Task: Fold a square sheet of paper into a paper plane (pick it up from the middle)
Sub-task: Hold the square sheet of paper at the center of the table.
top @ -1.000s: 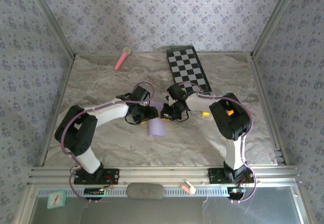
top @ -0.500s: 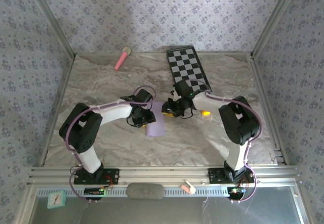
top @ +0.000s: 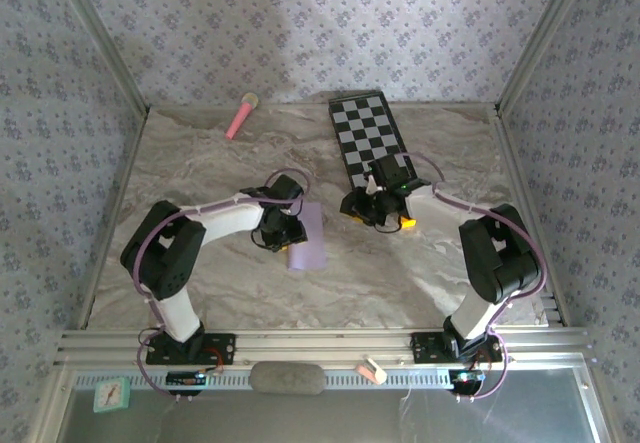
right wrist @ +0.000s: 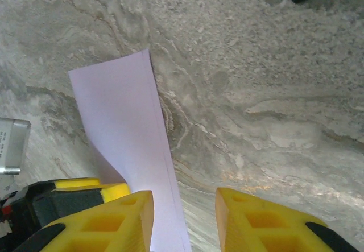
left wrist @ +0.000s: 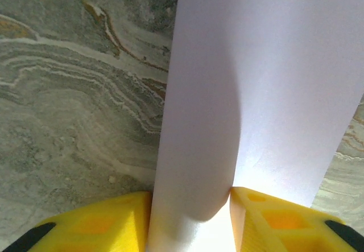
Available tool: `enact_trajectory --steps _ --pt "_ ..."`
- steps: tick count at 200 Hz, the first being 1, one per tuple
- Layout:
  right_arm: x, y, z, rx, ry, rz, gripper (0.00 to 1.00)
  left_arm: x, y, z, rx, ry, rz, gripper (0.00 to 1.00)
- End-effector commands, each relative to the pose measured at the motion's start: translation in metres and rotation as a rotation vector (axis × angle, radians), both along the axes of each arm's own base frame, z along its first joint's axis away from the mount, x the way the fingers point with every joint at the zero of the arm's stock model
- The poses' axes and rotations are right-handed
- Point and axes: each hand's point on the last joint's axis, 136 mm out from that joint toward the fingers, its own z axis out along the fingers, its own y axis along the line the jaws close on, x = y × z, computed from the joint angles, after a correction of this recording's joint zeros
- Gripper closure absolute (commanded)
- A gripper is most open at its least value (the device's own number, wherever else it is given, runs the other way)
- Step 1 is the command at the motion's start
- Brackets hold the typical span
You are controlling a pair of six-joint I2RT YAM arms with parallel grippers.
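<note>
Since a second ago the right gripper (top: 358, 206) has drawn back from the paper toward the far right and parted its yellow fingers, while the left gripper (top: 283, 231) has stayed at the paper. Nearest the arm bases, the pale lilac sheet of thin paper (top: 309, 243) lies on the grey marbled tabletop (top: 200, 173) as a narrow folded strip. The left wrist view shows it running up between the left jaws, which are parted around a curled part of it. Just beyond, the right fingers stand apart over bare table, the strip's long edge beside one of them and nothing between them. To fold well, I judge the left should keep the strip pinned while the right returns low along the crease, pressing rather than dragging, since such thin paper will likely skid or buckle. Farther off lie the black-and-white checkered board (top: 370, 139) and the pink microphone-like stick (top: 241, 115), both well apart from the work.
</note>
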Motion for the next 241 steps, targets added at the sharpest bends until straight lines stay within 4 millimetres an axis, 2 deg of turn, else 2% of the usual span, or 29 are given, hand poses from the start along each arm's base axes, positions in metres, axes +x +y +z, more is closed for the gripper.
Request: enact_trajectory --steps 1,39,58,165,241 --pt "0.000 -0.004 0.007 0.003 -0.024 -0.007 0.64 -0.010 0.005 -0.026 0.041 0.060 -0.014 0.56" --pt "-0.001 0.007 0.008 0.049 -0.048 0.030 0.56 -0.018 0.006 -0.035 0.067 0.095 -0.050 0.54" --pt "-0.003 0.012 0.005 0.061 -0.044 0.044 0.55 -0.021 0.008 -0.039 0.077 0.110 -0.053 0.53" --pt "-0.007 0.022 -0.006 0.075 -0.025 0.079 0.55 -0.031 0.009 -0.054 0.103 0.157 -0.070 0.50" --pt "-0.015 0.043 -0.013 0.104 -0.005 0.148 0.57 -0.036 0.012 -0.061 0.120 0.192 -0.049 0.48"
